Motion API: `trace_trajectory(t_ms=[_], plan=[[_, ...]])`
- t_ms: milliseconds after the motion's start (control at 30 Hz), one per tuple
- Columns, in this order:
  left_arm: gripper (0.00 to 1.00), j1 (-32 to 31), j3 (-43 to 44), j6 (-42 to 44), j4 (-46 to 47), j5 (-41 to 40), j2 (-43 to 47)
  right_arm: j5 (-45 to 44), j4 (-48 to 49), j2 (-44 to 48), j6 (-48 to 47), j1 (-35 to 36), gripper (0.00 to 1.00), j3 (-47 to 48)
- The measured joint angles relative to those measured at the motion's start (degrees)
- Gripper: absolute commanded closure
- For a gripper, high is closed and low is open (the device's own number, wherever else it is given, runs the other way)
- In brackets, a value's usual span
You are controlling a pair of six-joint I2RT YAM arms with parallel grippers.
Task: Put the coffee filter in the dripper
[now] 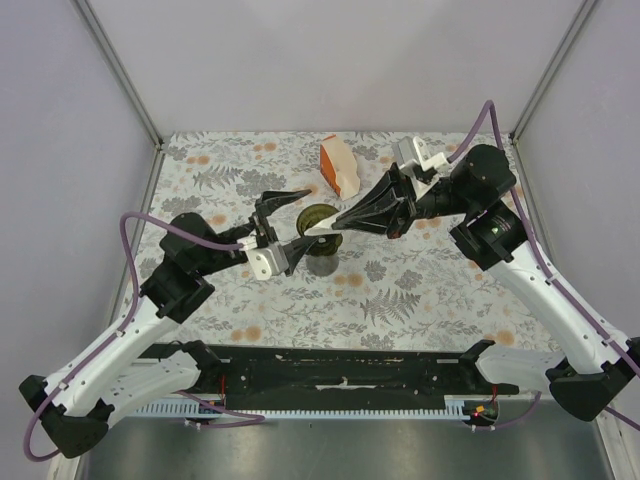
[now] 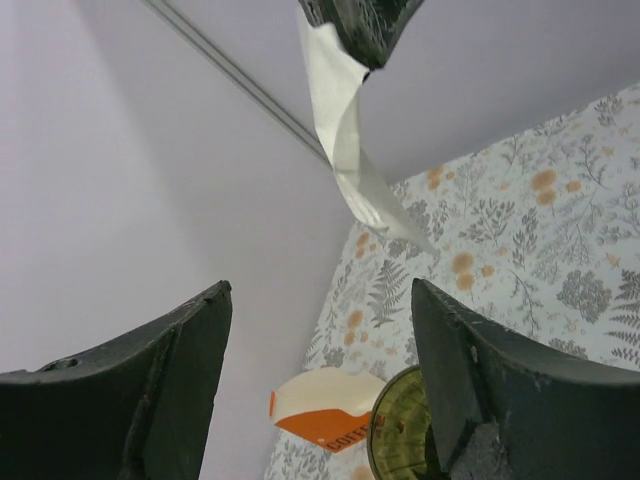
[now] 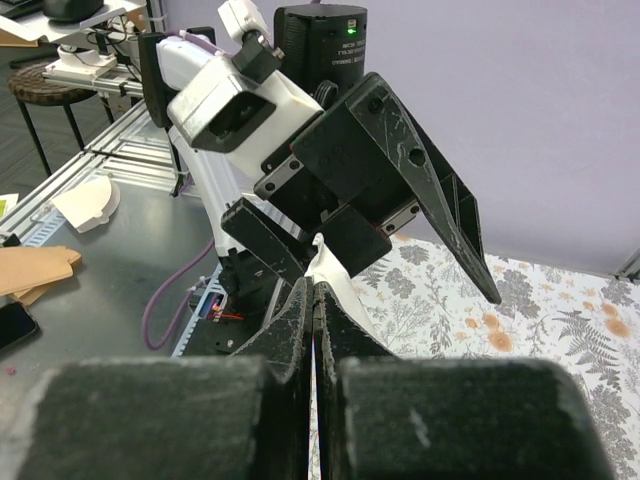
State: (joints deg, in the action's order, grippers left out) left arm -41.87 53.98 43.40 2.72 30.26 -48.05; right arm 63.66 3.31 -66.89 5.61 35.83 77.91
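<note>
Though small overhead, coffee filter (image 2: 342, 130) hangs twisted in left-wrist view

Top camera looks down on the dripper (image 1: 315, 216) from afar; both wrist cameras sit high above it, facing each other.

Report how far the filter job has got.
Done: the coffee filter is off the table, pinched in the shut right gripper. In hand: it hangs high above the dripper, with the open left gripper beside it. Left: seat it in the dripper, which looks empty, and release.
</note>
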Motion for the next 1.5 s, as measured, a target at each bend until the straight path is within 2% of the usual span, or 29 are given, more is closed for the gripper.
trace_trajectory(t_ms=[100, 300, 533, 700, 800, 833, 933, 1133, 1200, 1333, 1500], plan=[[0.25, 0.00, -0.07, -2.97, 3.45, 1.01, 0.00, -0.61, 1.40, -0.02, 1.22, 0.00, 1.00, -0.04], [0.37, -0.24, -0.31, -8.81, 7.26, 1.77, -0.15, -0.83, 3.80, -0.22, 2.80, 0.00, 1.00, -0.33], [0.30, -0.42, -0.72, -11.28, 8.98, 2.86, -0.35, -1.14, 4.42, -1.29, 3.39, 0.00, 1.00, -0.50], [0.32, -0.44, -0.76, -11.26, 8.81, 2.73, -0.59, -1.86, 4.37, -1.81, 2.43, 0.00, 1.00, -0.52], [0.28, -0.61, -0.74, -11.30, 8.28, -0.94, -1.57, -4.57, 1.64, -2.69, -0.15, -0.44, 0.99, -0.46], [0.26, -0.63, -0.68, -11.52, 7.87, -3.76, -2.23, -6.03, -0.13, -3.04, -0.94, -1.01, 0.93, -0.37], [0.23, -0.31, 0.02, -12.70, 4.96, -11.34, -4.35, -13.70, -7.87, -3.72, -2.16, -4.70, 0.61, -0.37], [0.20, 0.11, 0.11, -16.41, -1.20, -17.31, -3.87, -43.74, -23.39, -1.64, -1.57, -8.94, 0.21, -3.10], [0.18, 0.13, 0.11, -17.53, -1.88, -18.73, -3.50, -52.59, -29.18, -1.84, -0.22, -8.96, 0.04, -3.67], [0.16, 0.17, 0.09, -19.39, -3.78, -22.25, -2.32, -64.43, -36.52, -2.34, 3.23, -11.06, 0.02, -7.93], [0.14, 0.59, -0.39, -20.02, -4.24, -26.88, 0.39, -73.77, -41.75, -6.03, 11.13, -20.57, 0.02, -14.64]])
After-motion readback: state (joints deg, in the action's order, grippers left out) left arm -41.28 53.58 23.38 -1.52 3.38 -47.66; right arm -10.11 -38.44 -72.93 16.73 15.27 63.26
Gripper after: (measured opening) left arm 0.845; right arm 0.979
